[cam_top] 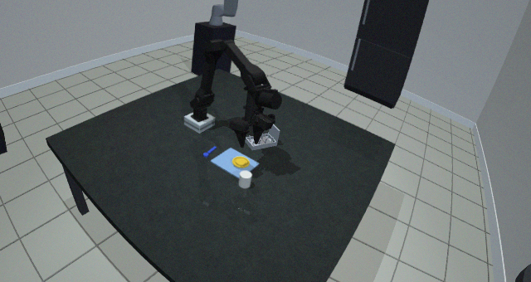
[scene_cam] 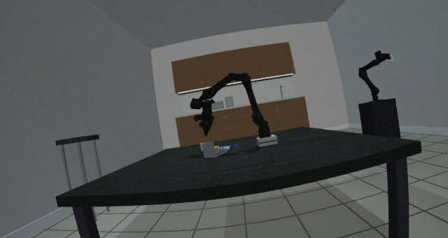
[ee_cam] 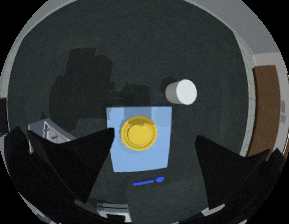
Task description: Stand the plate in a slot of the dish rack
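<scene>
The yellow plate (cam_top: 241,162) (ee_cam: 139,133) lies flat on a light blue mat (cam_top: 222,162) (ee_cam: 118,155) on the black table (cam_top: 145,182). The white wire dish rack (cam_top: 265,142) (scene_cam: 208,150) (ee_cam: 44,131) stands just behind the mat. My gripper (cam_top: 249,140) (scene_cam: 206,129) hangs open and empty above the table, over the plate, well above it. In the wrist view the plate lies between the two dark fingers, far below.
A white cup (cam_top: 245,179) (ee_cam: 180,92) stands at the mat's near corner. A small blue spoon (cam_top: 209,151) (ee_cam: 147,181) lies left of the mat. The arm's white base (cam_top: 199,123) (scene_cam: 267,140) stands at the back of the table.
</scene>
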Motion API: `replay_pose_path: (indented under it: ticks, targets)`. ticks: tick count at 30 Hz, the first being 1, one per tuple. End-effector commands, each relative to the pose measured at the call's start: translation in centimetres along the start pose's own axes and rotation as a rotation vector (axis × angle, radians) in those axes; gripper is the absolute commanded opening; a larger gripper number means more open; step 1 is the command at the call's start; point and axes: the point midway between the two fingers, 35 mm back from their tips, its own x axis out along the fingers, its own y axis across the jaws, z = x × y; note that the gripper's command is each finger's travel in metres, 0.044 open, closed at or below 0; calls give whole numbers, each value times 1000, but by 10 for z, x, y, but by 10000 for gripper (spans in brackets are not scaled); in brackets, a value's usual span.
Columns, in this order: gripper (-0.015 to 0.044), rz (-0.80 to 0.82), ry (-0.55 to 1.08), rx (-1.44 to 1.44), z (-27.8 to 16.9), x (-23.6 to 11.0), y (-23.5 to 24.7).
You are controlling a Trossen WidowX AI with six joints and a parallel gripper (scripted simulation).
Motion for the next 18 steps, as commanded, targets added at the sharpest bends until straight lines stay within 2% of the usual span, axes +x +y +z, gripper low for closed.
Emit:
replay_pose_path:
  ticks: [1,7,18]
  targets:
    - [400,107,100,-18,-12,21,0]
    - [400,238,207,-20,-31,41,1]
    - [400,242,210,-20,-33,47,3]
